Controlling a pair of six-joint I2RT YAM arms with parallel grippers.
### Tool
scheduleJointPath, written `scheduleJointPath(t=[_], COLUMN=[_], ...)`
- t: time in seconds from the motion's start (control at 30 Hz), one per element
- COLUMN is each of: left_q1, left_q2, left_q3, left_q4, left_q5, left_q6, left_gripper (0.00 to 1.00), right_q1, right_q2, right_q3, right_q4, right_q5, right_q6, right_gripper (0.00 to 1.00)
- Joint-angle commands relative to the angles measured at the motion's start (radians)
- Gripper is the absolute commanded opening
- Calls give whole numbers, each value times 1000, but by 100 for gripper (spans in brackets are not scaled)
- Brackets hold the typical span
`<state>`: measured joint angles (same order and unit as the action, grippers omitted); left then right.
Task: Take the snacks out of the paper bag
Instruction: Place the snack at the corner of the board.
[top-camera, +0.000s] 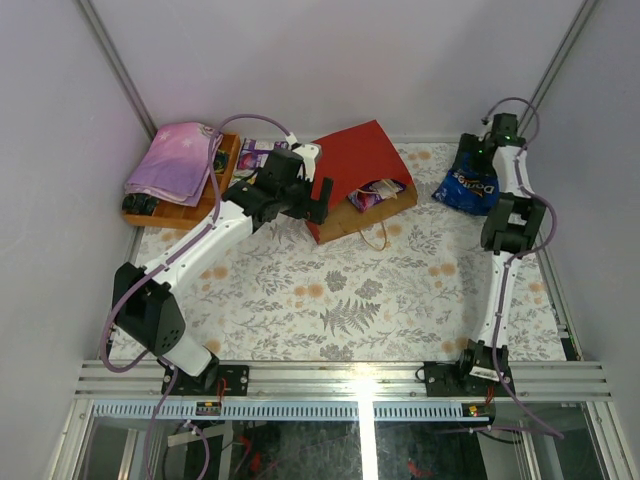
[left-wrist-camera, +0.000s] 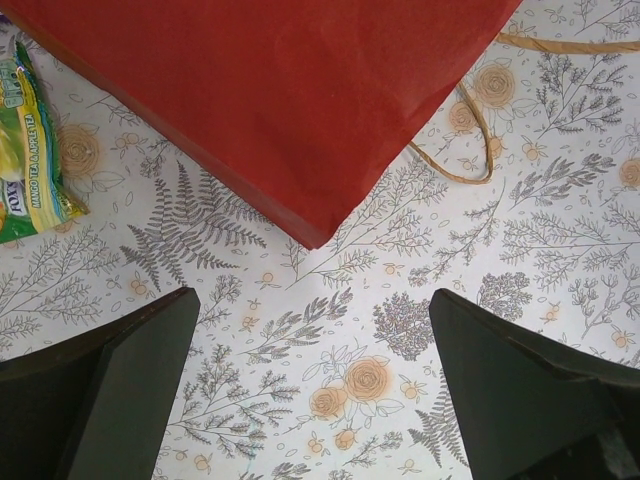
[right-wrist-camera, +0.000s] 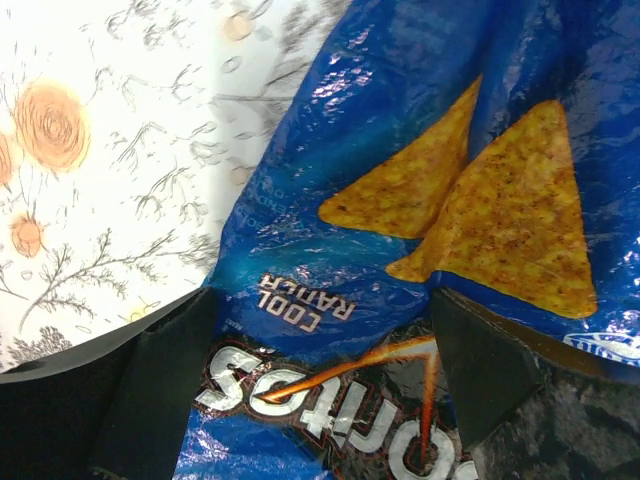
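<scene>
Because the chip bag (top-camera: 468, 187) lies out at two o'clock, the right gripper (right-wrist-camera: 322, 297) straddles it spread wide; the left gripper (left-wrist-camera: 312, 294) gapes beside the paper bag (left-wrist-camera: 280, 90).

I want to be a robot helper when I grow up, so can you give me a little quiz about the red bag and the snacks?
1. True or false: the blue Doritos bag is inside the red paper bag.
2. What is between the left arm's jaws? A) a snack packet B) only the flowery tablecloth C) a toy car
3. Fill in: the ____ arm's jaws hang open over the Doritos bag.

Key
1. False: it lies on the tablecloth, to the right of the paper bag in the top view.
2. B
3. right (the right arm's jaws)
</scene>
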<state>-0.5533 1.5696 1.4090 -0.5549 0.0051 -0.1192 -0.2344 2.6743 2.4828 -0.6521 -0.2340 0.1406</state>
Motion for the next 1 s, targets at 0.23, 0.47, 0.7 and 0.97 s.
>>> scheduleJointPath(t=[0.23, 0.47, 0.7, 0.97], left_q1=[7, 7, 7, 7], left_q2=[-18, -8, -19, -28], left_q3=[20, 33, 31, 23], left_q4=[-2, -16, -17, -17], left_q5=[32, 48, 48, 30], left_q6=[-2, 12, 10, 12], left_gripper=[100, 100, 100, 100], right_q1=[211, 216, 197, 191], right_q2=[-82, -287, -549, -699], right_q3=[-217, -474, -600, -762], right_q4=[-313, -335, 18, 414], right_q5=[143, 136, 143, -60], right_q6=[-449, -673, -537, -200], right_gripper=[98, 99, 100, 97])
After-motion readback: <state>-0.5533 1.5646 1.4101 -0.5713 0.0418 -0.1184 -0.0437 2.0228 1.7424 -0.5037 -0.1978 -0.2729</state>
